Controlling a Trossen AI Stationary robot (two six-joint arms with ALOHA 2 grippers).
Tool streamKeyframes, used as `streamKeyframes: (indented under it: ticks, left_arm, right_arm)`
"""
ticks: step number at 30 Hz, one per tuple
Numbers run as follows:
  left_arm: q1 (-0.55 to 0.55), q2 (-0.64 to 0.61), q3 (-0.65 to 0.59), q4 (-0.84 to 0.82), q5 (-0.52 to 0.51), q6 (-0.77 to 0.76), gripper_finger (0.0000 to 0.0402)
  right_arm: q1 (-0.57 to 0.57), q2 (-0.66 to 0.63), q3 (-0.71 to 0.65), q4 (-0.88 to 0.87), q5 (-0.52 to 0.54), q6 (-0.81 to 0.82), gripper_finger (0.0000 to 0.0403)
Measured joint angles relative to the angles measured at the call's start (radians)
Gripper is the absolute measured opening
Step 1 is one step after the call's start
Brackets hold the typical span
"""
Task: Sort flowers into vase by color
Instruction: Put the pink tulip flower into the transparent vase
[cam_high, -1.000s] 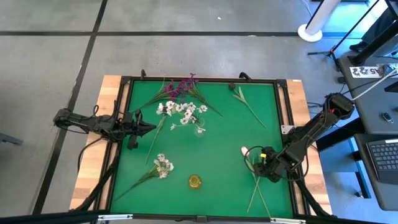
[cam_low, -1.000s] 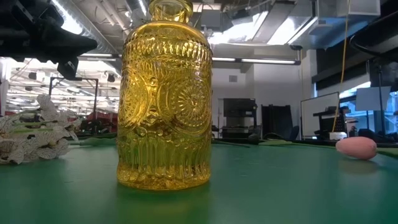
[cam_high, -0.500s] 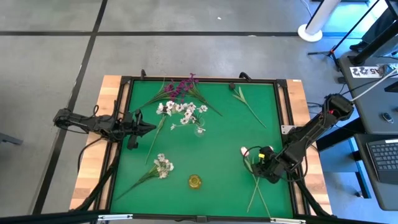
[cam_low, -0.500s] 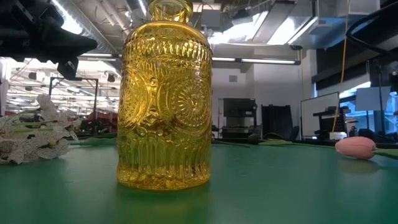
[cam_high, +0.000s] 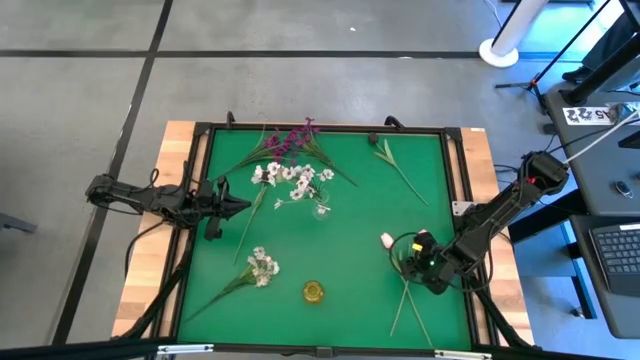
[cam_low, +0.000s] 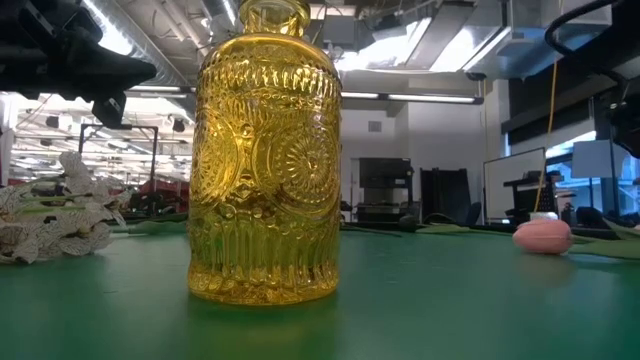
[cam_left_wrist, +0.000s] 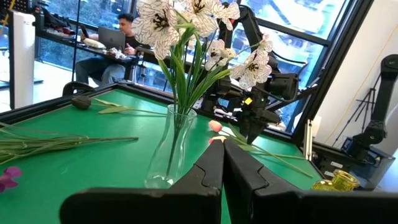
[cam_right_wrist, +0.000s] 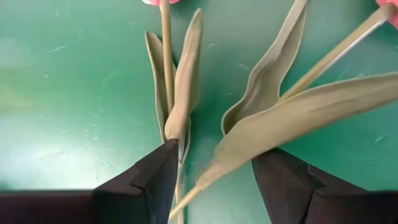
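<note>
Sliding a little toward 9 o'clock, the pink tulip head (cam_high: 386, 240) has moved with the right gripper (cam_high: 424, 262) at about 4 o'clock on the green table (cam_high: 350, 215). Its fingers are apart, with a tulip stem (cam_right_wrist: 185, 186) between them, not pinched yet. A second tulip (cam_right_wrist: 292, 118) lies just beside it. The left gripper (cam_high: 240, 206) waits at 9 o'clock, shut and empty. White flowers (cam_high: 295, 180) stand in a clear vase (cam_left_wrist: 169, 149) near the middle. The yellow vase (cam_high: 314, 291) sits at 6 o'clock.
</note>
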Motion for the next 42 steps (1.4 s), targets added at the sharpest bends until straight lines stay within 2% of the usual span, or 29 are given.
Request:
streamKeyframes:
  ticks: [6,9,21,25,29,34,36,39,42]
  left_arm:
    - [0.000,0.000,0.000,0.000,0.000,0.000,0.0000]
    - [0.000,0.000,0.000,0.000,0.000,0.000,0.0000]
    - [0.000,0.000,0.000,0.000,0.000,0.000,0.0000]
    - [0.000,0.000,0.000,0.000,0.000,0.000,0.0000]
    - [0.000,0.000,0.000,0.000,0.000,0.000,0.0000]
    - [0.000,0.000,0.000,0.000,0.000,0.000,0.0000]
    - [0.000,0.000,0.000,0.000,0.000,0.000,0.0000]
    - [0.000,0.000,0.000,0.000,0.000,0.000,0.0000]
    - [0.000,0.000,0.000,0.000,0.000,0.000,0.0000]
  right_arm:
    - [0.000,-0.001,0.000,-0.021,-0.022,0.004,0.0199]
    - [0.001,-0.002,0.001,-0.030,-0.035,0.005,0.0181]
    - [0.001,-0.002,0.002,-0.029,-0.048,-0.010,0.0014]
    - [0.002,-0.002,0.026,-0.052,-0.067,-0.032,0.0016]
    - [0.002,-0.006,0.107,-0.168,-0.070,-0.073,0.0011]
    - [0.002,-0.036,0.259,-0.394,0.015,-0.105,0.0008]
    - [0.002,-0.047,0.330,-0.490,0.081,-0.115,0.0009]
    - [0.002,-0.060,0.434,-0.608,0.232,-0.166,0.0004]
    - [0.002,-0.066,0.519,-0.644,0.464,-0.290,0.0005]
